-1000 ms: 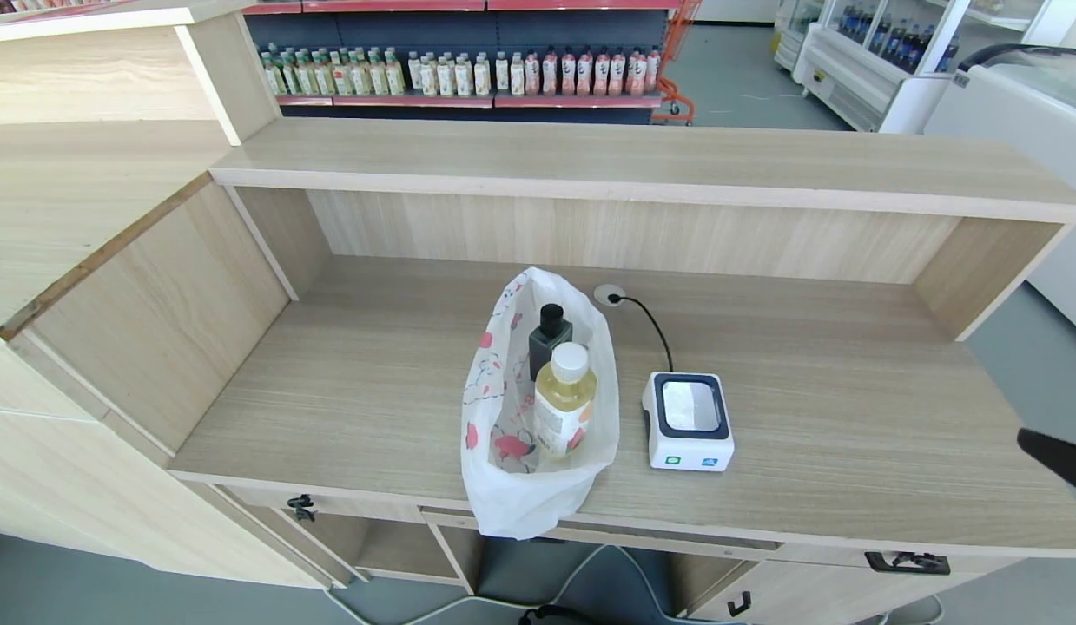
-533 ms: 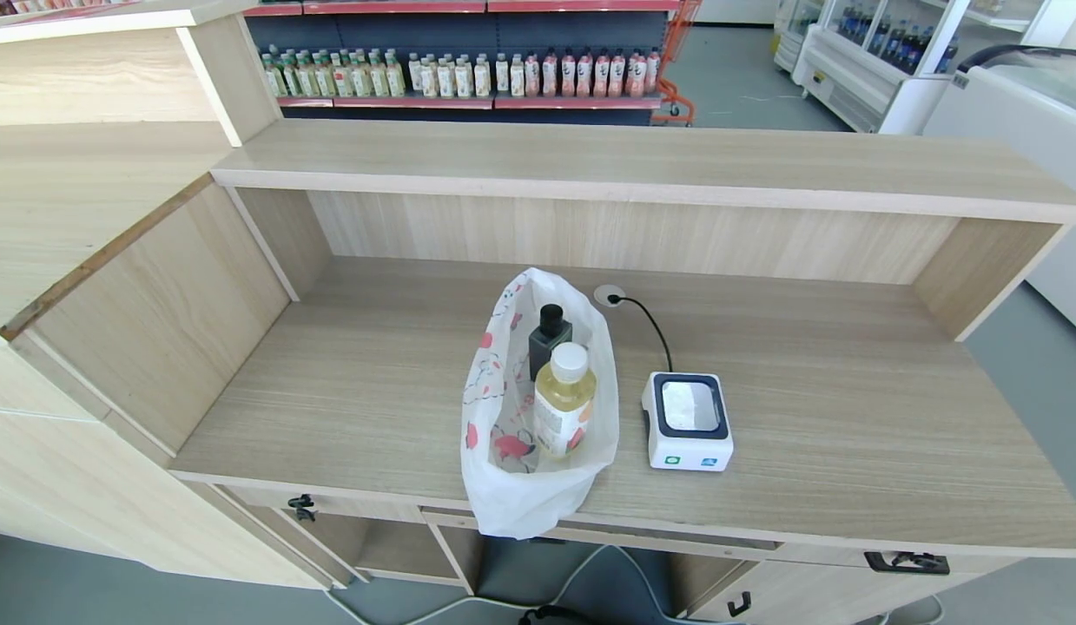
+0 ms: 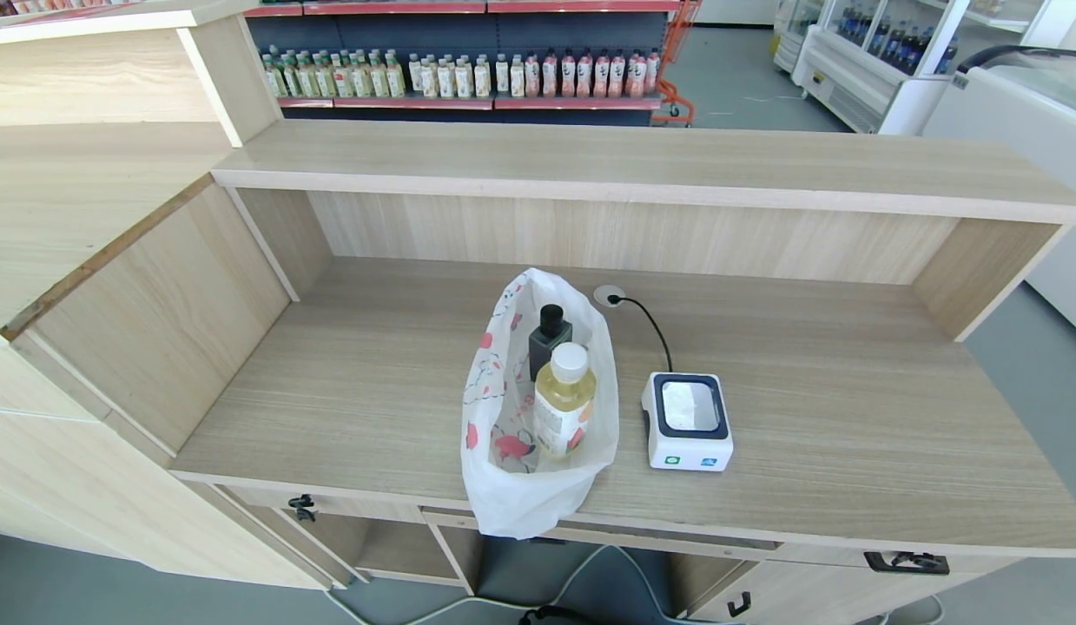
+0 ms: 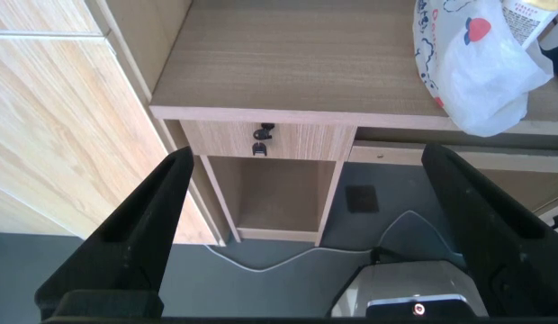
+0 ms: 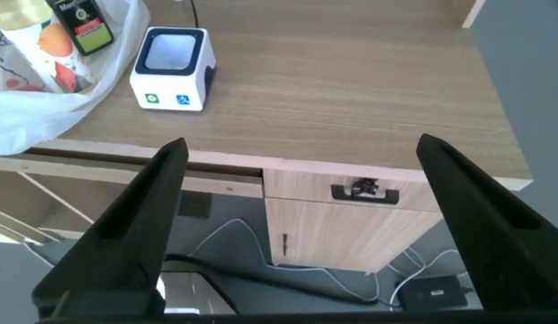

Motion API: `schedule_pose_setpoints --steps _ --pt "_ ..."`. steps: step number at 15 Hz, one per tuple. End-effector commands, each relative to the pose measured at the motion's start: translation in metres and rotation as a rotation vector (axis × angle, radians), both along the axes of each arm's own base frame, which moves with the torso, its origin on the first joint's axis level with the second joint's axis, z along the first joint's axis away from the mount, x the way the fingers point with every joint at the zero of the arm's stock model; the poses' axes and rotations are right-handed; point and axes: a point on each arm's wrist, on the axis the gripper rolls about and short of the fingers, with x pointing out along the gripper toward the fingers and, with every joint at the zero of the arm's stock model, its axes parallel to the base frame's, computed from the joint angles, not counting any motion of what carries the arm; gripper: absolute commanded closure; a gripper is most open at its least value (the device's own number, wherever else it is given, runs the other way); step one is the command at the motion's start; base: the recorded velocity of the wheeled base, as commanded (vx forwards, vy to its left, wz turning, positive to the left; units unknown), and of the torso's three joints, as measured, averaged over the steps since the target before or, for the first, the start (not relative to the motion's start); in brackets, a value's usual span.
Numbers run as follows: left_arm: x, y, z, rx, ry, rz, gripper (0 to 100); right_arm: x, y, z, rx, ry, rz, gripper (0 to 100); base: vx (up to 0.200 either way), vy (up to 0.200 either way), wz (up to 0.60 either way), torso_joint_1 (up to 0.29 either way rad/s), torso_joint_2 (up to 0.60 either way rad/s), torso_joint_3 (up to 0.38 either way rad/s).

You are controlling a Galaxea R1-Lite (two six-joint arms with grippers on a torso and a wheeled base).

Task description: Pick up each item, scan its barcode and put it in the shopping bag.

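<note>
Shopping bag stands beside scanner; left pincer and right pincer gape empty.

We note a white bag with red flower print, a white-capped yellow bottle, a black bottle, a white, dark-framed scanner, and a pale wood-grain bench.

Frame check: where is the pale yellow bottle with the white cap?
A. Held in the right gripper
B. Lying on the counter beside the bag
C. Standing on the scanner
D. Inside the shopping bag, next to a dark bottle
D: the yellow bottle stands inside the shopping bag, right by the dark bottle, and the scanner beside the bag has nothing on it.
</note>
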Motion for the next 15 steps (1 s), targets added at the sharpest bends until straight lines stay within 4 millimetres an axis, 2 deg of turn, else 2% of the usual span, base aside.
schedule_pose_setpoints --steps 1,15 --pt "0.0000 0.0000 0.0000 0.000 0.000 0.000 0 -0.0031 -0.0003 -0.0034 0.015 -0.021 0.007 0 0.000 0.000 0.00 0.000 0.00 0.000" --pt "0.0000 0.0000 0.0000 0.000 0.000 0.000 0 -0.0030 -0.0004 -0.0051 0.047 -0.004 0.001 0 0.000 0.000 0.00 0.000 0.00 0.000"
